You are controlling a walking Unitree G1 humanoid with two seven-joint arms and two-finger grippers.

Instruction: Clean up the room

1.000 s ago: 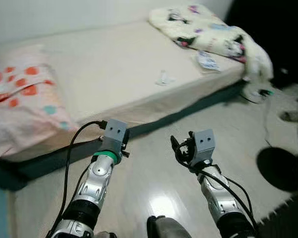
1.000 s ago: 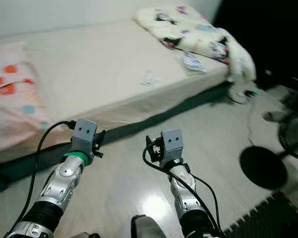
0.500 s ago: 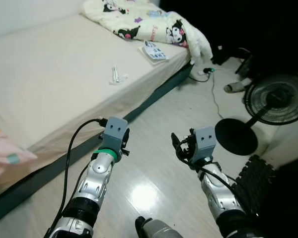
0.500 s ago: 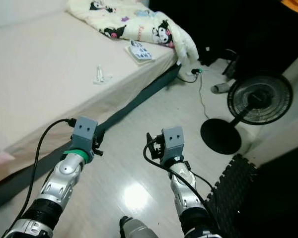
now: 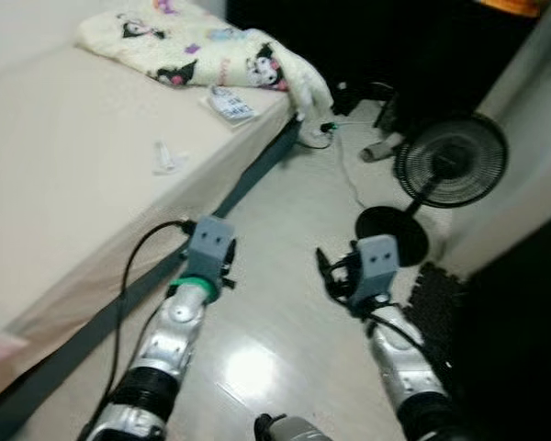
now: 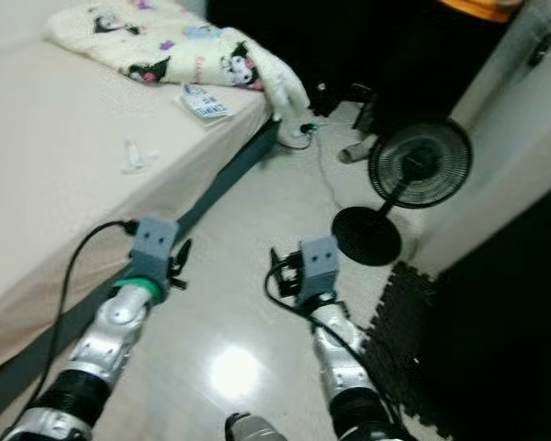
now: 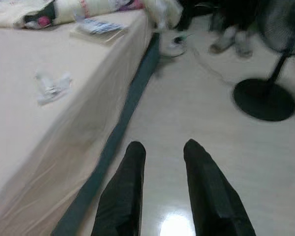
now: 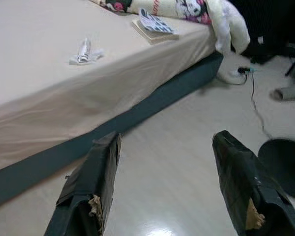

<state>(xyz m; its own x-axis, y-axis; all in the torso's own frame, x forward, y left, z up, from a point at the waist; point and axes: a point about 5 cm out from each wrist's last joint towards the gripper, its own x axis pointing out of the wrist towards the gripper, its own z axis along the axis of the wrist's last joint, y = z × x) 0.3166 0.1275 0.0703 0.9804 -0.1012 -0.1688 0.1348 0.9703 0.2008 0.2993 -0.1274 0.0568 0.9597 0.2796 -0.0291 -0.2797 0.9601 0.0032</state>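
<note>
A clear crumpled wrapper lies on the beige bed, with a small booklet further along near the foot. A cream cartoon-print blanket is bunched at that end and hangs over the corner. Both arms are held out low over the pale floor beside the bed. My left gripper is open with nothing between its fingers, close to the bed's dark base. My right gripper is open wide and empty, further out over the floor. The wrapper and booklet lie ahead of it.
A black standing fan with a round base stands on the floor to the right. A cable and a grey sock lie near the bed's foot. A black foam mat borders the right, with a white wall behind it.
The camera has swung to the right: the pillow end of the bed has left the picture and the fan, mat and wall have come in. Both arms keep the same pose.
</note>
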